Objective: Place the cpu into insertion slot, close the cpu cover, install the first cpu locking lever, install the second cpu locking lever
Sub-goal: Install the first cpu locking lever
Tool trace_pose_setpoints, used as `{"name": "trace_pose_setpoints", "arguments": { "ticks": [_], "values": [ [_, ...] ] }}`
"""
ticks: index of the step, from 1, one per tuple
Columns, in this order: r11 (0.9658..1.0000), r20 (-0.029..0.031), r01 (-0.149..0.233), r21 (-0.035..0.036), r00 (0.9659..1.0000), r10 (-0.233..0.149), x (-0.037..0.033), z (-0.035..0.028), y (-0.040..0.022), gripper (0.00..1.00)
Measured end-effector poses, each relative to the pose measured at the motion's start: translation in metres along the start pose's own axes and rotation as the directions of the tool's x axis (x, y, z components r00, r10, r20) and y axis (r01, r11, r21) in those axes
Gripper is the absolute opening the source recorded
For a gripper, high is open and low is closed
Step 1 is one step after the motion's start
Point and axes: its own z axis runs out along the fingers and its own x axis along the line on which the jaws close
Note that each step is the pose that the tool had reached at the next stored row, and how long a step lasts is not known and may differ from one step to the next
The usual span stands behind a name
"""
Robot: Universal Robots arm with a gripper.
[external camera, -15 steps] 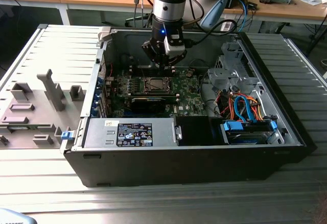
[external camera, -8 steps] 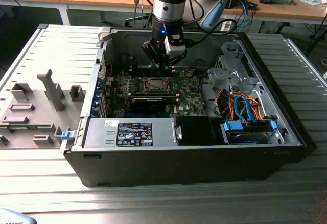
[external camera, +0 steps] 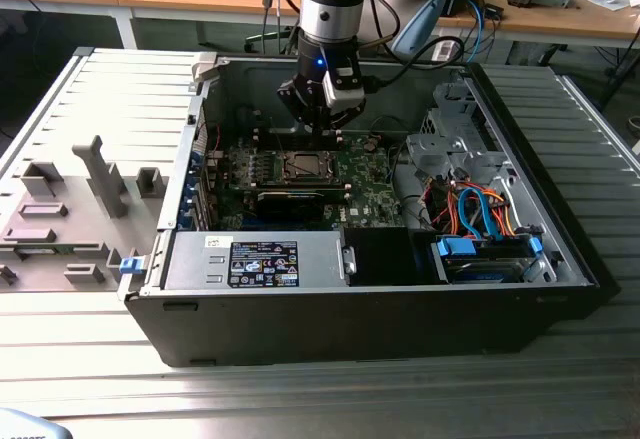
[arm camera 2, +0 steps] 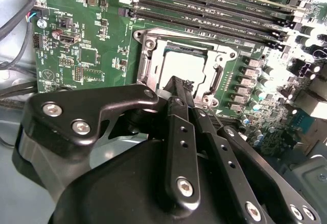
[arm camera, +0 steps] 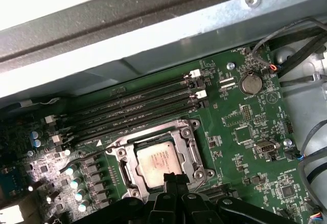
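Observation:
The cpu (arm camera: 159,162) lies flat in the insertion slot (external camera: 300,166) on the green motherboard (arm camera: 245,132), silvery top up. The cpu cover (arm camera: 125,150) lies down around it, and the chip shows through its square opening. The same chip (arm camera 2: 186,63) and the cover's frame (arm camera 2: 153,45) also appear in the second wrist view. My gripper (arm camera: 171,179) hangs just above the socket's edge, fingers pressed together with nothing seen between them. The exterior view has the gripper (external camera: 322,139) inside the open computer case, a little behind the socket. I cannot make out how the locking levers stand.
Long black memory slots (arm camera: 138,106) run beside the socket, and a coin battery (arm camera: 250,83) sits further along the board. The case wall (arm camera: 153,35) stands close behind. A power supply (external camera: 260,259) and coloured cables (external camera: 480,214) fill the case's front and the exterior view's right. Grey fixtures (external camera: 100,174) stand outside.

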Motion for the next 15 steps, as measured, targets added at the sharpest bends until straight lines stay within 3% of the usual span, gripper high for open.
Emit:
{"name": "trace_pose_setpoints", "arguments": {
  "ticks": [15],
  "values": [
    [0.9996, 0.0016, 0.029, 0.0001, 0.9996, -0.029, 0.0000, 0.0000, 0.0000, 0.11]
  ]
}}
